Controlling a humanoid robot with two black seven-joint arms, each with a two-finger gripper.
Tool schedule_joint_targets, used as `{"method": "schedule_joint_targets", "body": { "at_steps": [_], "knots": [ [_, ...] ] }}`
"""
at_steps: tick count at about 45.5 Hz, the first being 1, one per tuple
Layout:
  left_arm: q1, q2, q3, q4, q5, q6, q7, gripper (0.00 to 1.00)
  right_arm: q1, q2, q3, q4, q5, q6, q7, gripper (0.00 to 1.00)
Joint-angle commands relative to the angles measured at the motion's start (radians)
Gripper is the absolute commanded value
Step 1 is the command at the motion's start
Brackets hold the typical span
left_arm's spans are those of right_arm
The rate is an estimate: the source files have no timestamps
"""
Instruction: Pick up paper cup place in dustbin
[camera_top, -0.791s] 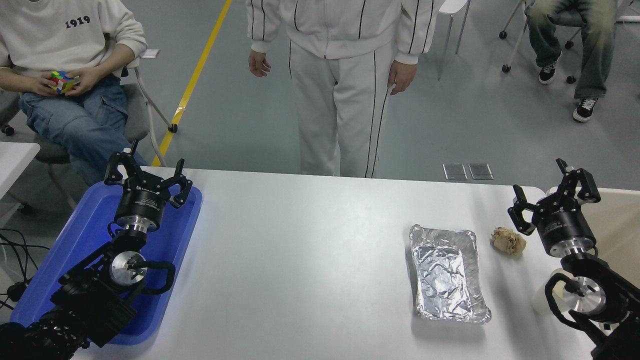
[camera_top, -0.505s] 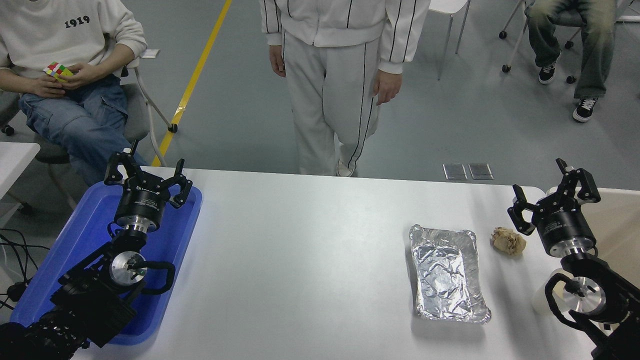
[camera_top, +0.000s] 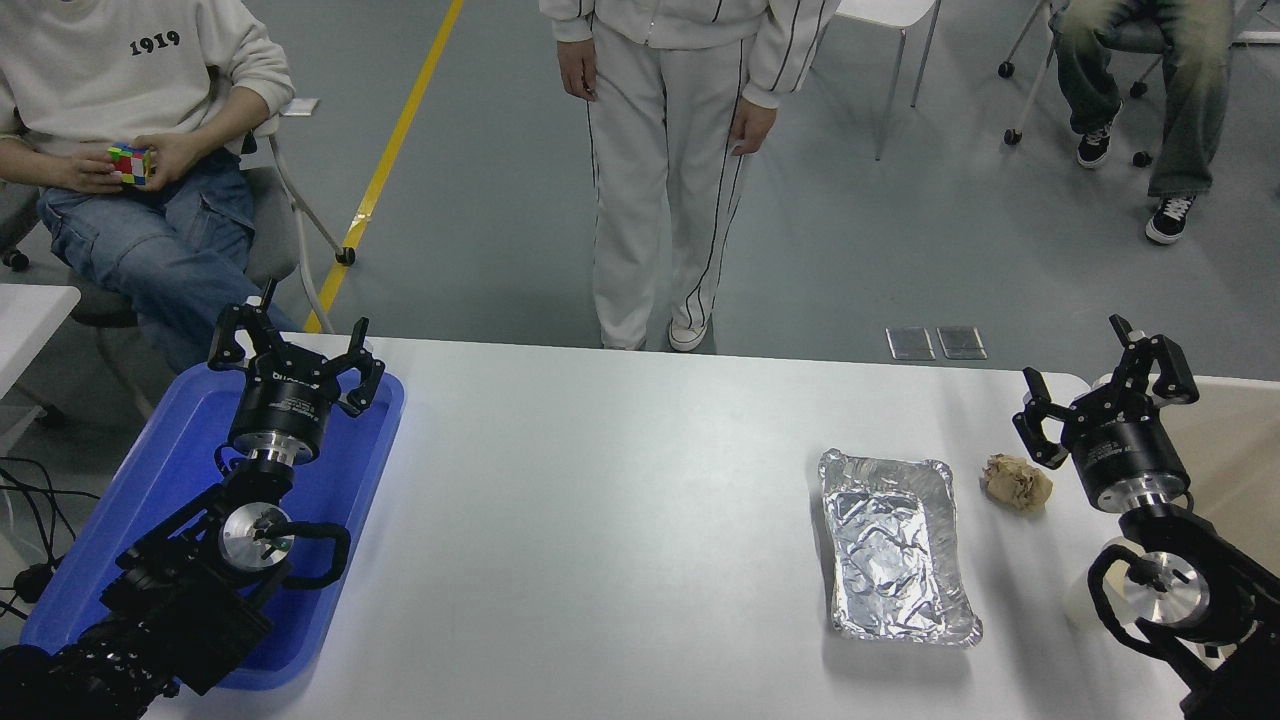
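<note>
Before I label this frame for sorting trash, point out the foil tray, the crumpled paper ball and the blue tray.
foil tray (camera_top: 893, 545): head view, on its crinkled floor.
crumpled paper ball (camera_top: 1015, 481): head view, on its brown middle.
blue tray (camera_top: 170, 470): head view, on bare floor left of the parked left arm.

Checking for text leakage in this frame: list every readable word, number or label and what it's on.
"1919": black print on the chest of the seated person's cream sweatshirt, top left.
Left gripper, over the blue tray: small pale lettering on its black body, too small to read.
Nothing else legible.
</note>
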Motion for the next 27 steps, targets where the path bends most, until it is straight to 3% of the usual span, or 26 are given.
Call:
{"method": "schedule_joint_targets", "body": {
  "at_steps": [1, 27],
  "knots": [
    [0.000, 0.000, 0.000, 0.000, 0.000, 0.000, 0.000, 1.00, 0.005, -0.003, 0.001, 0.000, 0.000, -0.001, 0.000, 1.00],
    [0.000, -0.001, -0.001, 0.000, 0.000, 0.000, 0.000, 1.00, 0.014, -0.043, -0.036, 0.012, 0.003, -0.004, 0.000, 1.00]
  ]
}}
